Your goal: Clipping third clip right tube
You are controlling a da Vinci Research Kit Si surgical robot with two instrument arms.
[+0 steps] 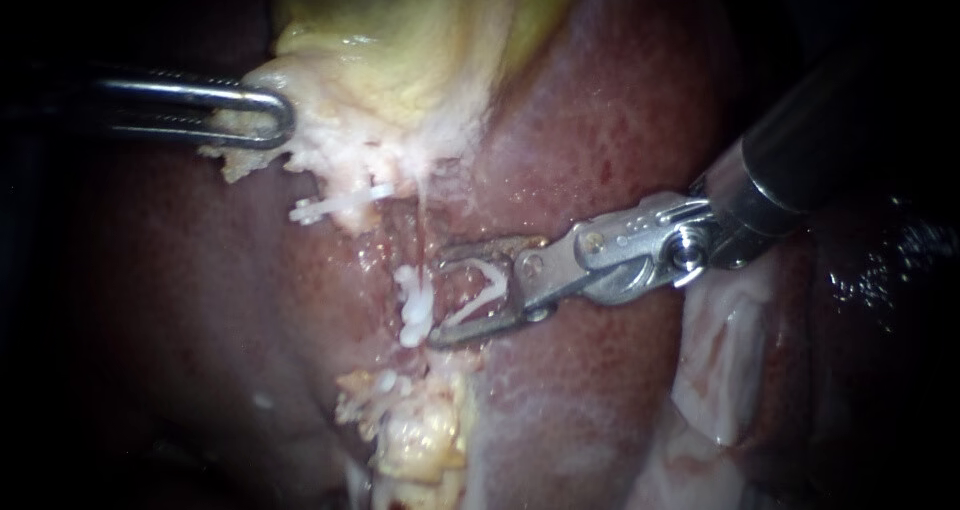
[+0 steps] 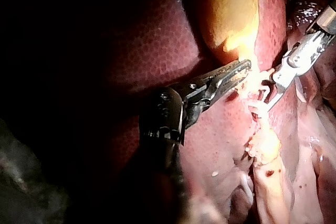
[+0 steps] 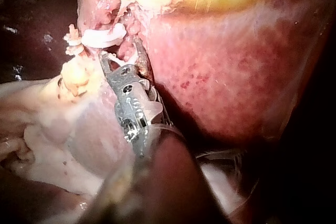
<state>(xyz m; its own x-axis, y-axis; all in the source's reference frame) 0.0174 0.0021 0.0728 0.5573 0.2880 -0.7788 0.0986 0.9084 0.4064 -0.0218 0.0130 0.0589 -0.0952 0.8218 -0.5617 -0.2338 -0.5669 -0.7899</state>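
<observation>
Nearest the lens is my right instrument [image 1: 436,300], a metal shaft with hinged steel jaws, entering from the upper right. Its jaws stand apart and carry an open white V-shaped clip [image 1: 485,288] seated between them, not yet squeezed.

More than two placed white clips are visible: the upper clip [image 1: 340,205] below the gallbladder's neck, and the lower clips [image 1: 412,305] just ahead of the jaw tips. A pale thin tube [image 1: 423,210] runs from the yellow-green gallbladder [image 1: 420,40] towards the lower clips, over the dark red liver [image 1: 620,120]. Whether this is the right tube, or whether it lies between the jaws, cannot be told.

My left instrument [image 1: 275,120], with looped steel jaws, is clamped on pale neck tissue [image 1: 300,155] beside the gallbladder.

Assessment: the third clip is loaded but unfired. Seating it across the tube, closing and releasing all remain.

No brand, label or readable writing is present.
</observation>
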